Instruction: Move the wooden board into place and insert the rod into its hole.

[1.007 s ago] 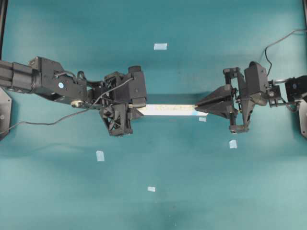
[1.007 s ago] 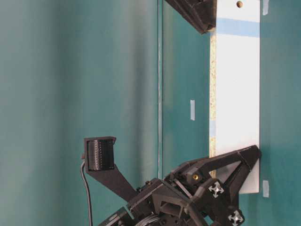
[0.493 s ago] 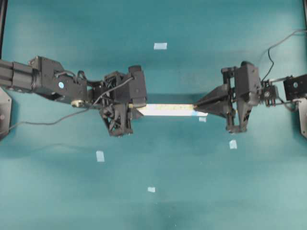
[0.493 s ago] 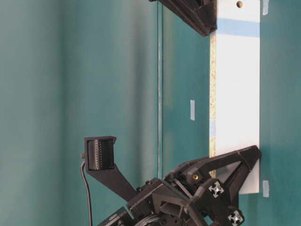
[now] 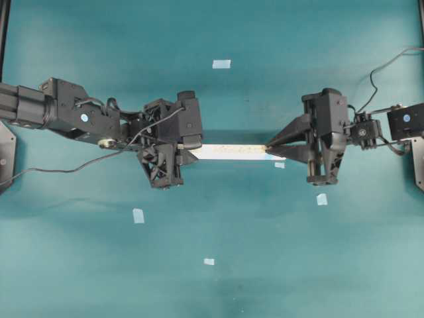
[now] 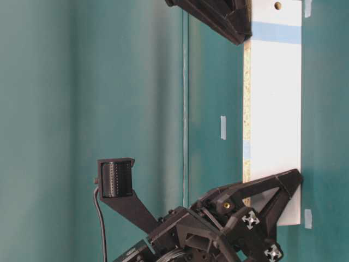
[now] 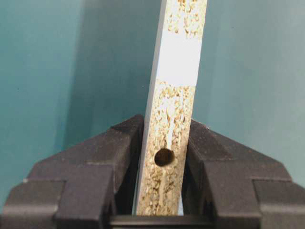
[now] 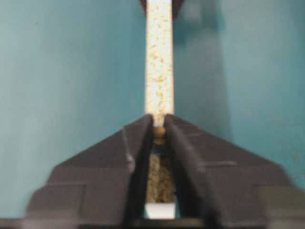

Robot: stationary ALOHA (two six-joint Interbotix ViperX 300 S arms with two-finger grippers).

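One wooden board (image 5: 232, 152) stands on its long edge at the middle of the tabletop (image 5: 79, 265), running from 9 to 3 o'clock in the overhead view.

At the 9 o'clock end, my left fingers (image 7: 119, 148) are closed tight on both broad faces, with an edge hole (image 7: 164, 156) lying bare between them. At the 3 o'clock end, my right fingers (image 8: 133, 143) straddle the upper edge. A small tan stub, which I take for the rod (image 8: 159, 130), sits between their tips. I cannot tell whether those fingers pinch it or stand slightly parted, nor how deep it sits. The table-level view shows a face hole (image 6: 278, 5) at that same end.

Technique, as I judge it:
- Hold the left clamp motionless so the board stays vertical.
- Keep the right wrist square to the edge.
- Let any parting of the right fingers be symmetric, so neither tip drags the rod sideways.
- Draw the right fingers off along the rod's axis.
- Check that the rod is seated before the left clamp gives way.

Clearance:
- Bare tabletop lies open at 12 and 6 o'clock of the board.
- One tape square (image 5: 279, 164) lies just beside the right tips at 6 o'clock, flat and harmless.
- The other squares lie well apart from the board.
- The left arm's cable (image 5: 66, 169) trails toward 9 o'clock, clear of the work.
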